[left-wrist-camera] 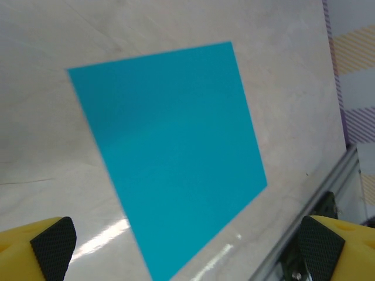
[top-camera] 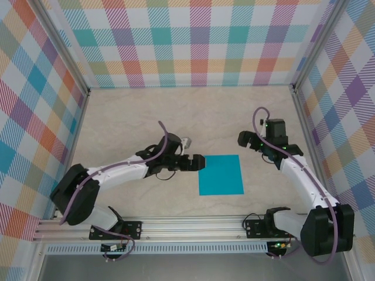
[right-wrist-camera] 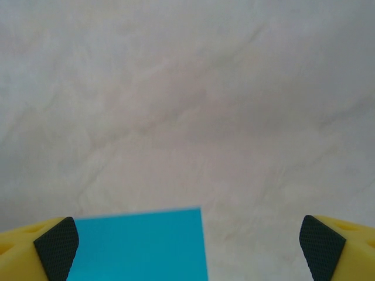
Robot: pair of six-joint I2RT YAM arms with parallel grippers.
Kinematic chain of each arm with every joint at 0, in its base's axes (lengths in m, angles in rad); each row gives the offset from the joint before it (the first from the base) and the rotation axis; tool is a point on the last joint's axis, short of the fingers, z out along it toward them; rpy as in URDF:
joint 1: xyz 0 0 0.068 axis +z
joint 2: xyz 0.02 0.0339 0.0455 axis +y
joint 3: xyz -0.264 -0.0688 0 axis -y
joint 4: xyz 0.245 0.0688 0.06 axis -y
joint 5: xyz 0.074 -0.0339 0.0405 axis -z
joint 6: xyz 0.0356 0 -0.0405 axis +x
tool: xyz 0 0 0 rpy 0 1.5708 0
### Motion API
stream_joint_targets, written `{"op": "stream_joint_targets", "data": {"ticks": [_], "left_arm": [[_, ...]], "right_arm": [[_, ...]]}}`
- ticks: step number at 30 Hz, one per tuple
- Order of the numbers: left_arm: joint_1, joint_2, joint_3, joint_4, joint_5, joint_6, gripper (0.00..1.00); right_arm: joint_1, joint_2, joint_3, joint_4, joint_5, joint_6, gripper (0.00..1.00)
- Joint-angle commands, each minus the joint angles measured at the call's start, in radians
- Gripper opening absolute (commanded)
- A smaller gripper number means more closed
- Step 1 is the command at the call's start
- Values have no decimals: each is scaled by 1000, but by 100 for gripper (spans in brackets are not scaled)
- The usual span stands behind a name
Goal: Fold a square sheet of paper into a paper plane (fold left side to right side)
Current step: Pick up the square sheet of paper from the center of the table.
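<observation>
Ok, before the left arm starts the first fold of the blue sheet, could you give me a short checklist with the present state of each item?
1. Square sheet of paper lies flat and unfolded: ok.
2. Left gripper open: ok, jaws wide apart.
3. Left gripper at the sheet's left edge: ok, near the far left corner.
4. Contact between Left gripper and paper: none.
5. Right gripper open: ok.
6. Right gripper over the sheet to pin it: not ok, it is past the far right corner.
</observation>
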Motion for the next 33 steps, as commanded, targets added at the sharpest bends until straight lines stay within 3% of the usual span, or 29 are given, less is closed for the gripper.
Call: {"op": "stream_joint_targets", "data": {"ticks": [1,6,15,33], "left_arm": [[-83,95,84,59,99,-51,99],[-164,218,134,109,72,-99,99],[-172,282,116,103,-23,-170,99],[-173,339,113,55,-64,-180,98]], "right_arm": [[114,24,-3,-228,46,98,100],[242,101,-1,-235,140,181,100],[322,294,38,-225,236,236,100],[446,438,-11,-133,73,331,100]]}}
